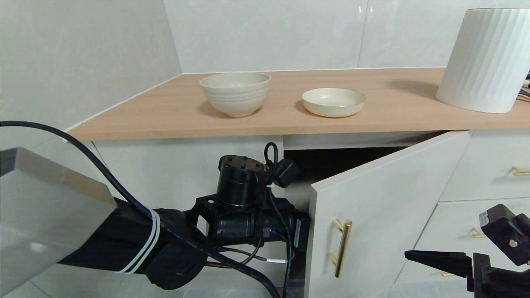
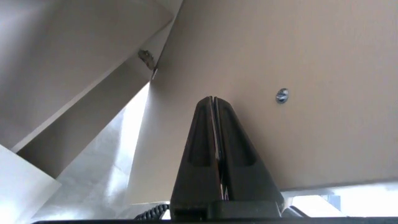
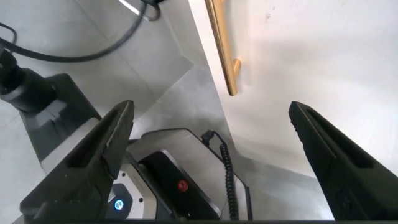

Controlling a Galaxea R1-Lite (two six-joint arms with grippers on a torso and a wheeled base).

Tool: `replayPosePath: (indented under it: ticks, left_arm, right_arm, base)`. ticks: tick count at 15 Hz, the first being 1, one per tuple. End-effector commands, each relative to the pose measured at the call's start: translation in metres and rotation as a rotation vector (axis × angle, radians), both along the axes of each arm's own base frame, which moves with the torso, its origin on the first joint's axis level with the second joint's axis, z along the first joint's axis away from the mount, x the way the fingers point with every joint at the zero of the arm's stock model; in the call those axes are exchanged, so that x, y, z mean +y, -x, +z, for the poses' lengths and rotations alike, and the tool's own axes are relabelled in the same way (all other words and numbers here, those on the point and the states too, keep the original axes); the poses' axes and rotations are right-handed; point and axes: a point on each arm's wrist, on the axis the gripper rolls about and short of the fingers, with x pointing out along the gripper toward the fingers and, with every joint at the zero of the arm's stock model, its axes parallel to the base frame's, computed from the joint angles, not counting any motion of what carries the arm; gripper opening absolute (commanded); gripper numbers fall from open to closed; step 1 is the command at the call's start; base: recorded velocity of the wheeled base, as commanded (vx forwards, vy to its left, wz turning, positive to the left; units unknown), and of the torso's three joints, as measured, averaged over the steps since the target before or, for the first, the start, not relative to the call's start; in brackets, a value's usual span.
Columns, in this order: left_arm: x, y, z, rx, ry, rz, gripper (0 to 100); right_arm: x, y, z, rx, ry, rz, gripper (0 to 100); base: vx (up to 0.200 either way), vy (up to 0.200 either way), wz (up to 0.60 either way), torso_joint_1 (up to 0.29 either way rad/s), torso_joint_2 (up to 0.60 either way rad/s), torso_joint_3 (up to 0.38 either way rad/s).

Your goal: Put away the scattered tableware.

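**Both tableware pieces on the counter, well above both grippers; nothing gripped**

- Left gripper (image 2: 212,101): fingers were seen pressed together with nothing between them. It was pointed at a plain panel carrying a screw (image 2: 282,96), just beside the tip. Contact with the panel could not be judged.
- In the head view the left arm's wrist (image 1: 240,194) was placed low, at the open edge of the cabinet door (image 1: 372,215), with its fingers hidden behind that door.
- Right gripper (image 3: 211,107): fingers were spread wide with nothing held. It was held low in front of the door's outer face, and the gold handle (image 3: 222,46) was seen ahead of it, between the finger lines but apart from both fingers.
- Bowl (image 1: 235,93): stood upright on the countertop (image 1: 389,111), above the left wrist and well apart from it. It was far up and to the left of the right gripper.
- Shallow dish (image 1: 333,102): set upright on the same countertop, near the bowl but not touching it, on the bowl's right. It was located above and to the right of the left wrist, and above and to the left of the right gripper, well apart from both.
- White ribbed container (image 1: 488,58): stood on the countertop high above the right gripper, well apart from the dish.
- The door was found swung partly open below the dish, with a dark cabinet interior behind it.
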Motion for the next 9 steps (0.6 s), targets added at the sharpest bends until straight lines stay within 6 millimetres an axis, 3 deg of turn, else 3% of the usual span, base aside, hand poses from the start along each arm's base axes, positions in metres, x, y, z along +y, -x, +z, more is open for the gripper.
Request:
replayPosePath:
  ticks: [1,3,9]
  left_arm:
    - [-0.004,0.001,-0.003,0.006,-0.006,-0.010,0]
    - [-0.004,0.001,-0.004,0.008,-0.007,-0.011,0]
    - [-0.012,-0.006,-0.016,0.008,-0.008,-0.010,0]
  right_arm:
    - [-0.001,0.001,0.000,-0.003,-0.004,0.002,100]
    - [-0.001,0.001,0.000,-0.003,-0.004,0.002,100]
    - [-0.002,0.003,0.003,-0.014,-0.014,0.001,100]
  base:
    - [-0.200,0.000,0.00,0.002,0.00,0.002]
    - [-0.200,0.000,0.00,0.015,0.00,-0.002]
    - [0.000,0.000,0.00,0.000,0.00,0.000]
